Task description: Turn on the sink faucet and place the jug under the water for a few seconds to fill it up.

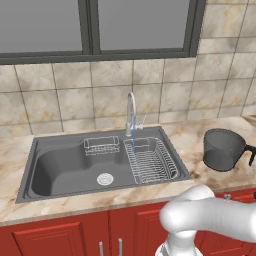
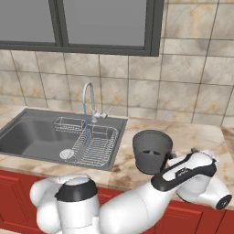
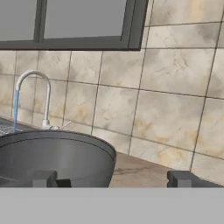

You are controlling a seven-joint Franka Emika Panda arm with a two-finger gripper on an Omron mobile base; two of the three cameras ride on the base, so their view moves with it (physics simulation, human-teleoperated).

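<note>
In the left base view, the jug [image 1: 222, 149] stands upright on the marble-patterned counter [image 1: 200, 140] at the right edge of the frame, well apart from the sink [image 1: 45, 165]. It is dark grey, round and slightly narrower at the bottom, with a black handle on its right side. The chrome sink faucet [image 1: 131, 114] has a tall arched spout, and the water [image 1: 133, 140] falls as a thin light blue line onto the wire rack [image 1: 150, 160] in the basin.

In the right base view, the jug [image 2: 151, 151] sits right of center, just beside the white arm. The sink [image 2: 27, 132] is at the left, with the faucet [image 2: 89, 103] behind it and beige tiles [image 2: 183, 91] above.

In the hand view, the jug [image 3: 57, 157] fills the lower left, its rim smooth and dark. The gripper [image 3: 111, 178] has its jaws wide apart, one finger tip in front of the jug wall and the other to the right of it, holding nothing. The faucet [image 3: 37, 94] stands at the left.
</note>
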